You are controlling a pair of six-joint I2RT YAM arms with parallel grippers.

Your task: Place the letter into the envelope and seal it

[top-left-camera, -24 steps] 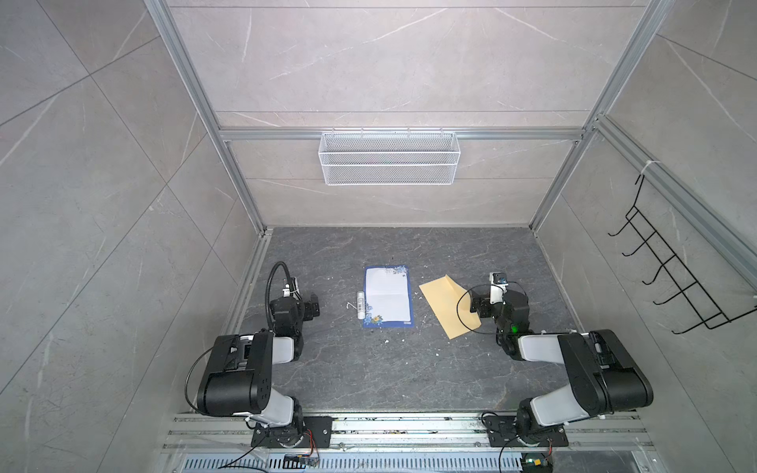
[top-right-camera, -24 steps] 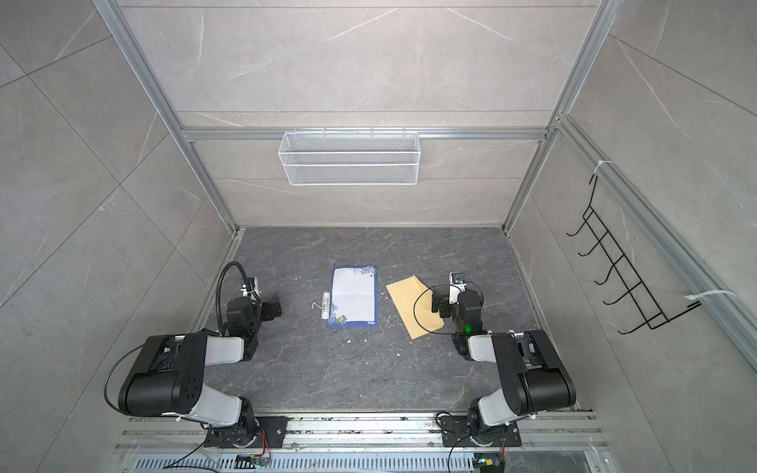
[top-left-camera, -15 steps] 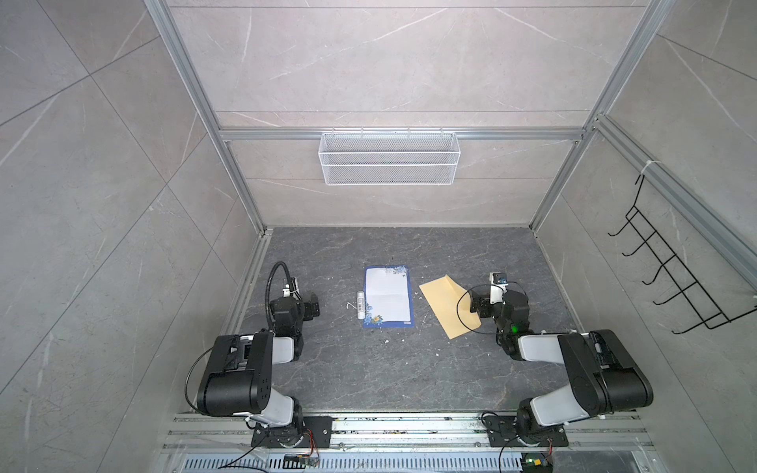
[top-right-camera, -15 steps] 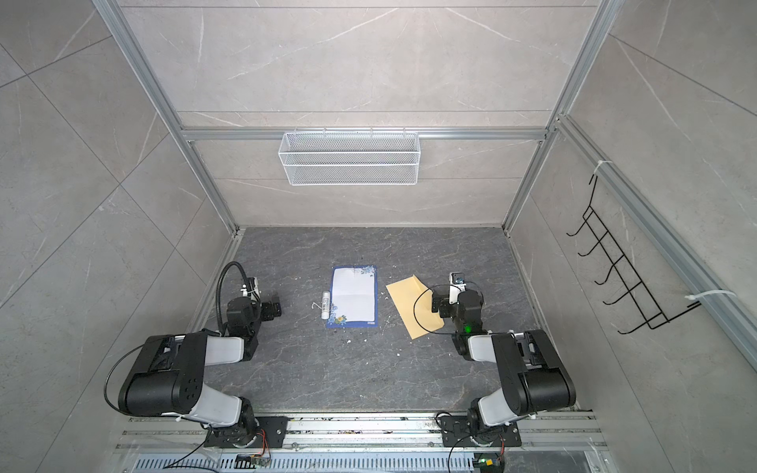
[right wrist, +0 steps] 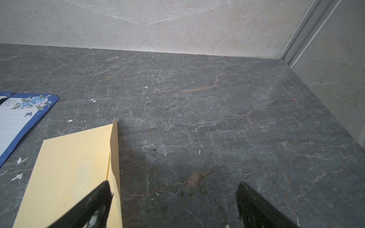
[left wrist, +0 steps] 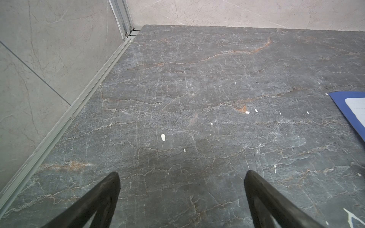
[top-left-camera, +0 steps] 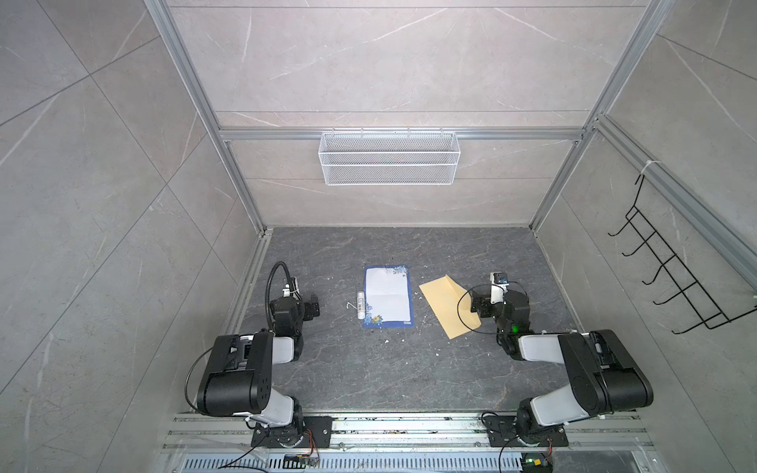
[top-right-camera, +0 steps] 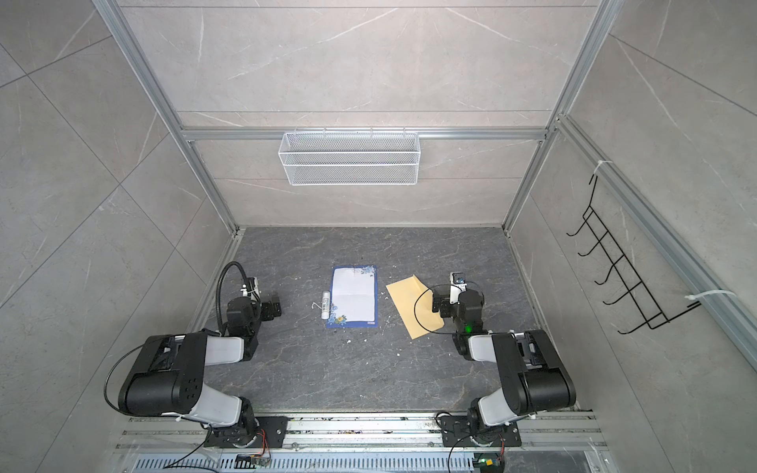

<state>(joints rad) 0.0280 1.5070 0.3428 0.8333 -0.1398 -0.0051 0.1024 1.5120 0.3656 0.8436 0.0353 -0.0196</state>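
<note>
Both top views: blue-bordered letter (top-left-camera: 387, 295), tan envelope (top-left-camera: 440, 299) flat; left fingers (left wrist: 102, 193), right fingers (right wrist: 250, 201) apart.

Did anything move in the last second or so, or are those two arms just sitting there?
Nothing visibly changed. The letter, the envelope and the glue stick lie in the same spots on the table. The left tool and the right tool stay where they were, both open and holding nothing.

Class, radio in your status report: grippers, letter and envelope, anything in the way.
Left gripper and right gripper open, empty. Letter flat, outside envelope, flap unsealed. Glue stick beside letter, nothing blocking.
</note>
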